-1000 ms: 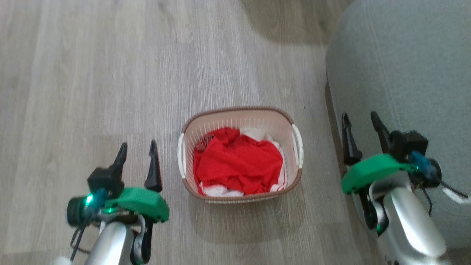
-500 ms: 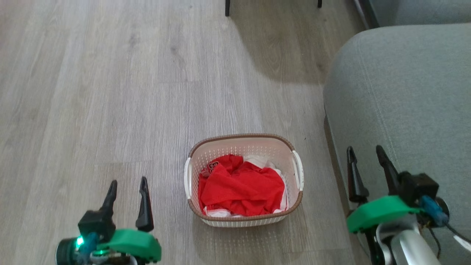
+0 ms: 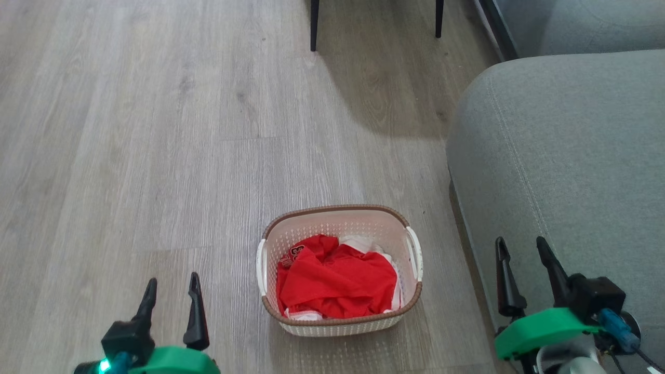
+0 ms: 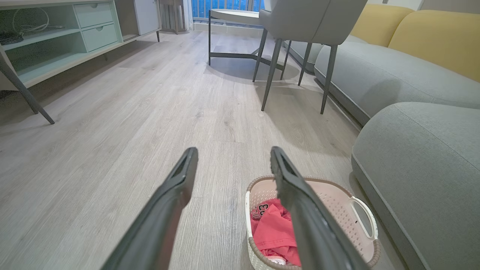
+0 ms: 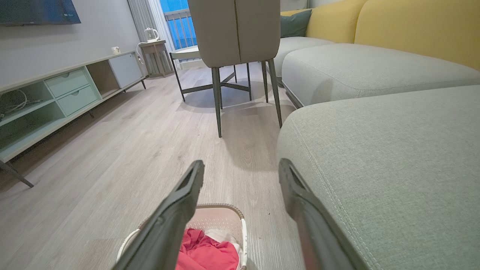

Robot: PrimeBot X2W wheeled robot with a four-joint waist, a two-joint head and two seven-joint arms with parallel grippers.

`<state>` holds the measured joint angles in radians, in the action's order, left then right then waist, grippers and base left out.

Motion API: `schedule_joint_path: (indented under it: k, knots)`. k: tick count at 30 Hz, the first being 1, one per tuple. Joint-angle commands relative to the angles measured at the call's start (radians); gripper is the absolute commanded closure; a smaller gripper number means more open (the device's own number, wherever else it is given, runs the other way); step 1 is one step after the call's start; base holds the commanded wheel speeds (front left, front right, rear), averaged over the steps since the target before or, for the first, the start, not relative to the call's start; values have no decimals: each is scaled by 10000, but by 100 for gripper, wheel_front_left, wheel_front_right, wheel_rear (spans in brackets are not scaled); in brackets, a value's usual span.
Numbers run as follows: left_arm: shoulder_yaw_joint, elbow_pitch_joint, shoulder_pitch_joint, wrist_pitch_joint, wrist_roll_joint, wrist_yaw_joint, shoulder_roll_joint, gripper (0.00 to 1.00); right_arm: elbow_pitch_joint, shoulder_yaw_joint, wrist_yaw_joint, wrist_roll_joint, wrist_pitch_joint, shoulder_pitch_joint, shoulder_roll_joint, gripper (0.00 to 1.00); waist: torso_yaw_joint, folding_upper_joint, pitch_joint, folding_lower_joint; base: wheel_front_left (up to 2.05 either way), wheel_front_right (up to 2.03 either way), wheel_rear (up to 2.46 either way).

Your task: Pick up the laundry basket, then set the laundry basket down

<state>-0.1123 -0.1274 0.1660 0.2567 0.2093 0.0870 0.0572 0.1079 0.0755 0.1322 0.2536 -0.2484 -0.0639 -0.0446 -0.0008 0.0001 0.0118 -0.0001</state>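
Left pincer point(image 3: 173, 279) and right pincer point(image 3: 520, 241) both hang released and empty, one either side of the basket point(image 3: 337, 209). The basket sits on the floor point(image 3: 156, 130), near the sofa point(image 3: 561, 156). To lift well, I judge each pincer should close on its own side's handle point(image 3: 260, 266), together, keeping the basket level. Inside lies a crumpled red garment point(image 3: 337, 283) over white cloth point(image 3: 363, 243).

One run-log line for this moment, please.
state: laundry basket on floor, red clothes inside | left claw: open, empty, left of basket | right claw: open, empty, by sofa | contact: none
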Motion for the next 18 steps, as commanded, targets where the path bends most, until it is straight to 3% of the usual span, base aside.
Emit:
schedule_joint_path:
  k: [1,14,15,18]
  knots:
    - [428,360,-270,51,-152,-33,-60,0,-370,203,-15,-131,-134,214,-57,0,0,-1,28,1,0,0,0]
    - [419,242,-221,51,-416,-96,-67,0,-269,273,-15,-65,-134,178,-57,0,-6,-1,187,1,0,0,0]
    - [15,-54,11,0,-355,-84,-2,100,33,23,2,-61,0,-44,6,100,-8,-1,191,1,0,0,0]
    - [-67,-467,45,-5,-365,-80,-6,100,441,39,0,-54,12,-101,23,100,-12,-1,197,1,0,0,0]
